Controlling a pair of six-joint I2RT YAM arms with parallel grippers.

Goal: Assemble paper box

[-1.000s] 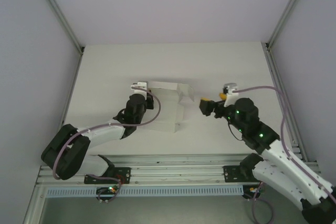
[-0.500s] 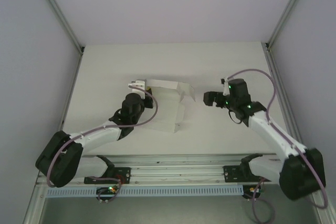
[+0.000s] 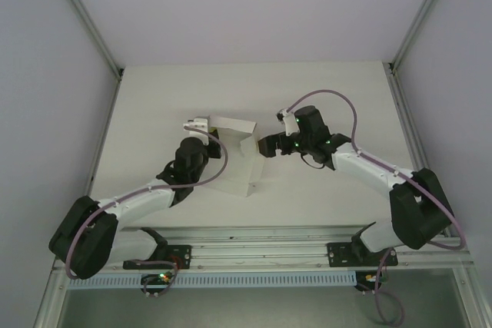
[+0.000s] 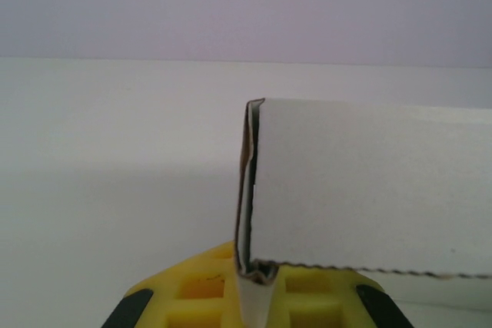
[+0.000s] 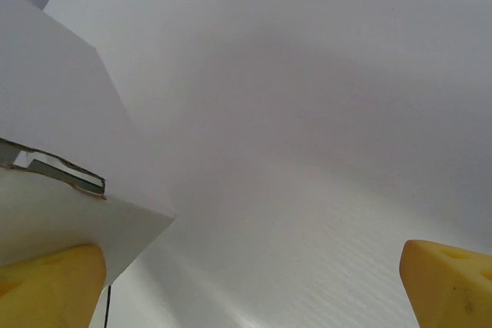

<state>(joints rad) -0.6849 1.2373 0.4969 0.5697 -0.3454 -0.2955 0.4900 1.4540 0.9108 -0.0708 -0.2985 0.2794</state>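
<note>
1 paper box point(image 4: 369, 190): left fingers point(image 4: 201, 289) pinch its edge, right fingers point(image 5: 46, 276) wide beside it.

The paper box point(image 3: 234, 165), thin white card, lies part-folded on the bench point(image 3: 338, 90), its far and right flaps raised.

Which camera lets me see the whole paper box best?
The top view: the whole paper box shows from above, flaps and all. The left wrist view shows one edge pinched in the left fingers. The right wrist view shows a corner, very close up.
</note>
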